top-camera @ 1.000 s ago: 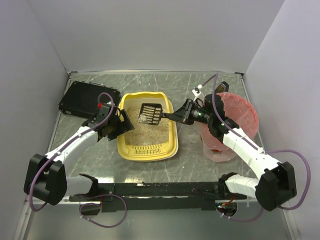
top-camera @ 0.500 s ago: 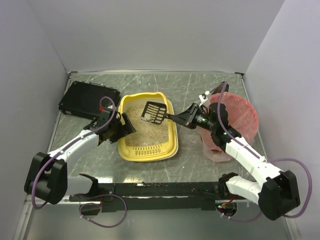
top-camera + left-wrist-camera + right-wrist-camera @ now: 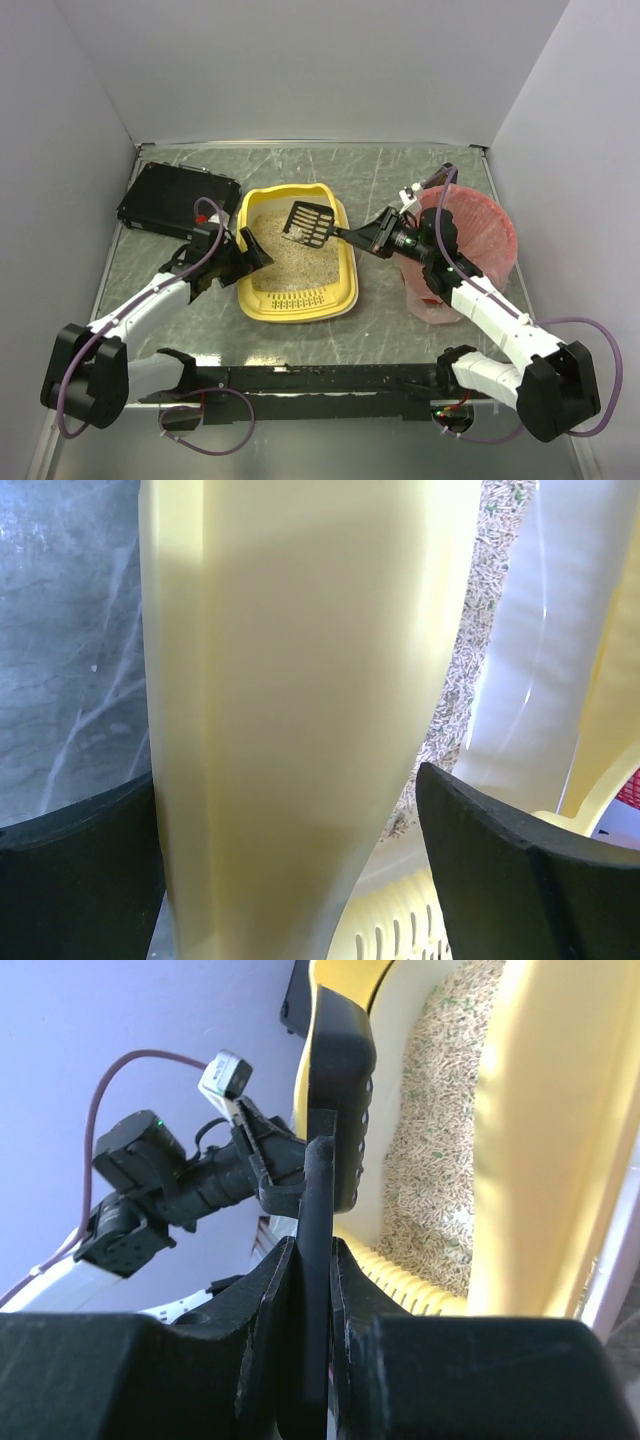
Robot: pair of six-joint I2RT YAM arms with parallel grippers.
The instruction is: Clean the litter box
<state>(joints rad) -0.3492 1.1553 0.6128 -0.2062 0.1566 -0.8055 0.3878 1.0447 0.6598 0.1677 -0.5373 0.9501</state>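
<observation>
The yellow litter box (image 3: 296, 306) lies mid-table, with beige litter (image 3: 290, 262) inside. My left gripper (image 3: 243, 256) is at its left wall. In the left wrist view the yellow rim (image 3: 290, 680) stands between my open fingers (image 3: 500, 880), with a gap on the right side. My right gripper (image 3: 370, 237) is shut on the handle of a black slotted scoop (image 3: 308, 224). It holds the scoop above the box's far right part, with a pale clump on the scoop. The right wrist view shows the handle (image 3: 317, 1260) pinched between the jaws, and the box (image 3: 540, 1140) beyond.
A pink-red bag-lined round bin (image 3: 480, 235) stands right of the litter box, under my right arm. A flat black box (image 3: 170, 200) lies at the far left. Grey walls close in the table on three sides.
My left gripper has barely moved and still straddles the box's left rim. My right gripper has moved the scoop only a little.
</observation>
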